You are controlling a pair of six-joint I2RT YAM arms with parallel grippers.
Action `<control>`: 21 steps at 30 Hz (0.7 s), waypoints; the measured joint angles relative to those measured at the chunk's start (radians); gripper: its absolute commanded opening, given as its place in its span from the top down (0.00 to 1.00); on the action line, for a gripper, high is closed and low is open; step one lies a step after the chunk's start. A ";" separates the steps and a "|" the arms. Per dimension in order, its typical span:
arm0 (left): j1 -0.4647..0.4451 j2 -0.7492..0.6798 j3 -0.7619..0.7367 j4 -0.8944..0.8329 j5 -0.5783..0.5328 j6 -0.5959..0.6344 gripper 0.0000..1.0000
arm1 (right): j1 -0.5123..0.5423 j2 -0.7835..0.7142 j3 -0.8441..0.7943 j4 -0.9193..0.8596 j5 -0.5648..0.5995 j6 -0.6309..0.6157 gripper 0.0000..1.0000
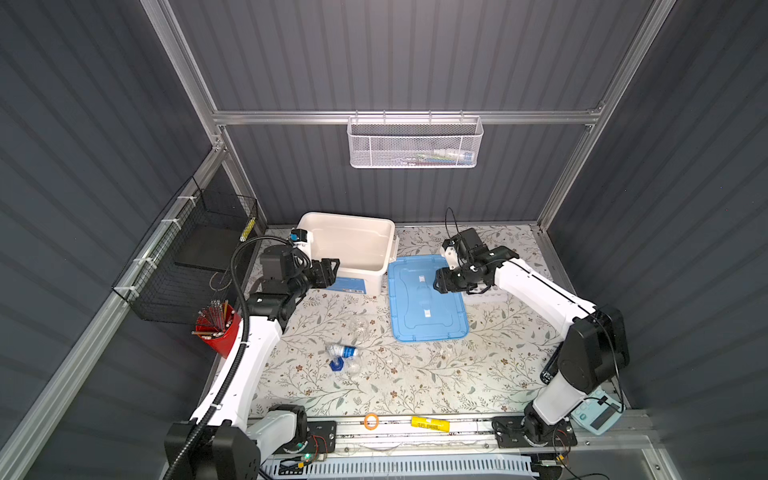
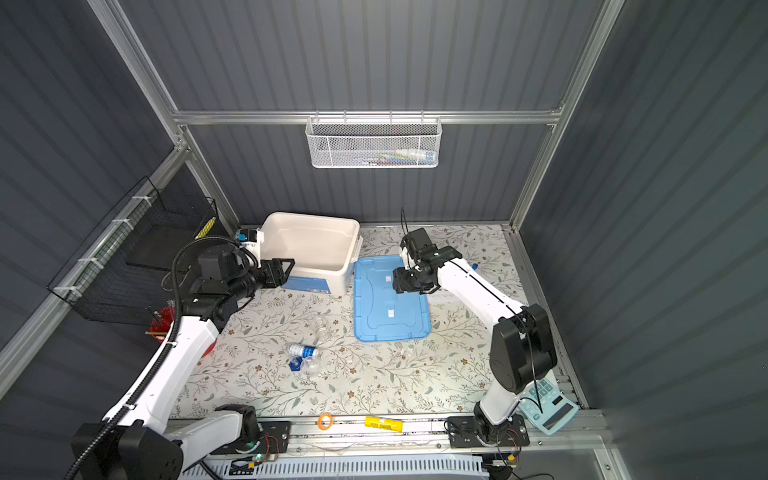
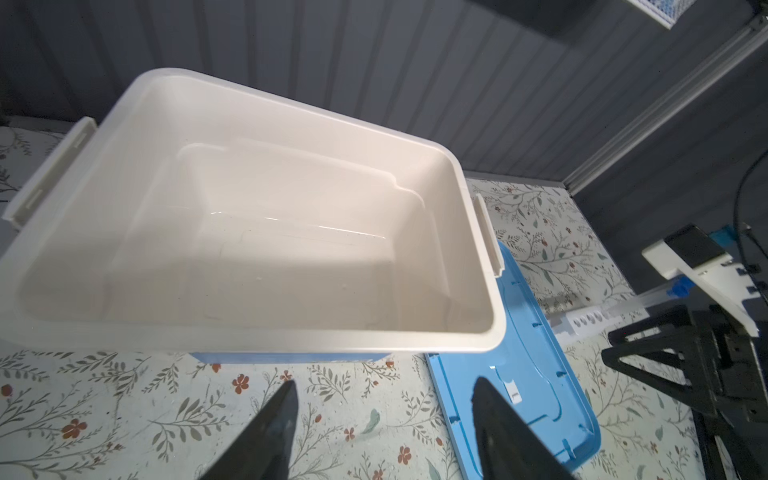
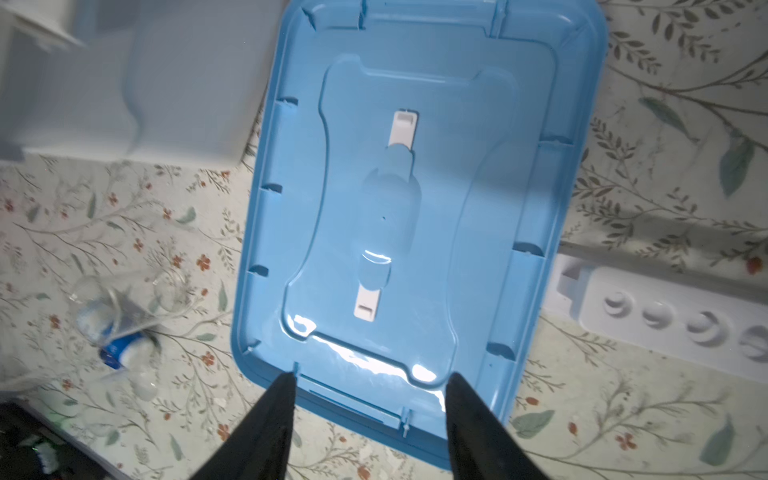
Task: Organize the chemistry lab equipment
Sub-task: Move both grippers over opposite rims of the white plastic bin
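- Over the blue lid (image 4: 478, 166), the right gripper (image 4: 370, 376) hovers, jaws spread, empty; the left gripper (image 3: 384, 382), likewise spread and empty, hangs before the white bin (image 3: 291, 336).
- Mid-table lie the white blue-labelled bottle (image 1: 344, 351) and a clear flask (image 1: 359, 326); the white holed rack (image 4: 665, 320) sits beside the lid.
- Risk: round, slick glass may roll or slip when pinched.

Both top views overlook the whole table (image 1: 415, 386); close wrist views both catch the blue lid (image 4: 478, 166).
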 measured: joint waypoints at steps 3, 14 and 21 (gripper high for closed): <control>0.037 0.043 0.047 -0.037 0.000 -0.017 0.33 | 0.011 0.032 0.095 0.019 -0.014 0.037 0.31; 0.147 0.196 0.158 -0.108 0.011 -0.056 0.33 | 0.133 0.251 0.418 0.043 -0.012 0.151 0.31; 0.174 0.231 0.179 -0.130 0.018 -0.056 0.34 | 0.153 0.388 0.588 0.012 0.051 0.228 0.35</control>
